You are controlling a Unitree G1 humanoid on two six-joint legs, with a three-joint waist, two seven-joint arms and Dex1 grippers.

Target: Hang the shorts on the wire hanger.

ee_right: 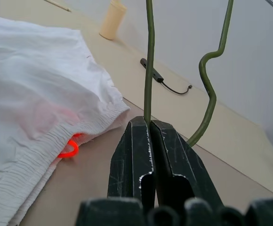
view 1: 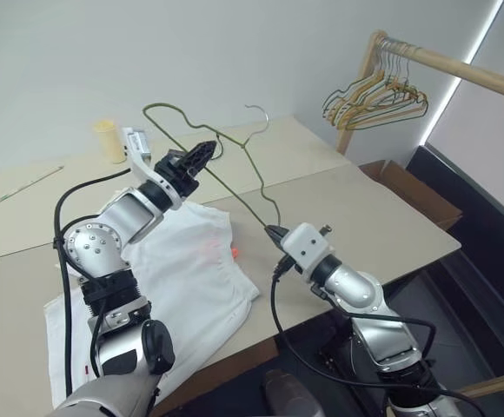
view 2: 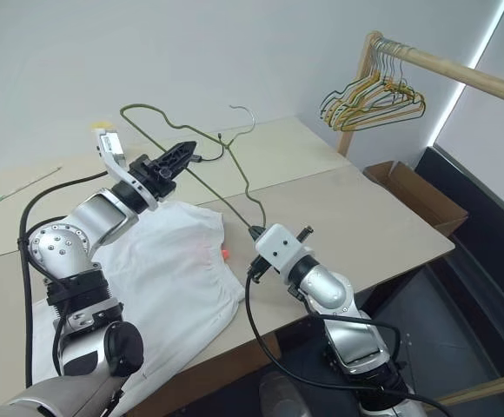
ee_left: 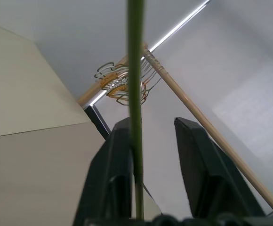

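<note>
The right gripper [ee_right: 149, 126] is clamping its jaws tight on the wire hanger [view 1: 235, 187] at a lower bend, holding it raised above the counter [view 1: 382, 217]. The shorts [view 1: 191, 278] are lying flat on the counter just beside it, under the left arm. Farther out, the left gripper [view 1: 202, 156] is sitting around the hanger's long wire, jaws narrowly parted, the wire lying against one finger [ee_left: 115, 169]. Beyond, bunched hangers [view 1: 375, 100] are hanging on a wooden rail [view 1: 460, 68].

Beige table [view 1: 382, 217] bears shorts [view 1: 191, 278], perhaps a cup [view 1: 109, 139].
</note>
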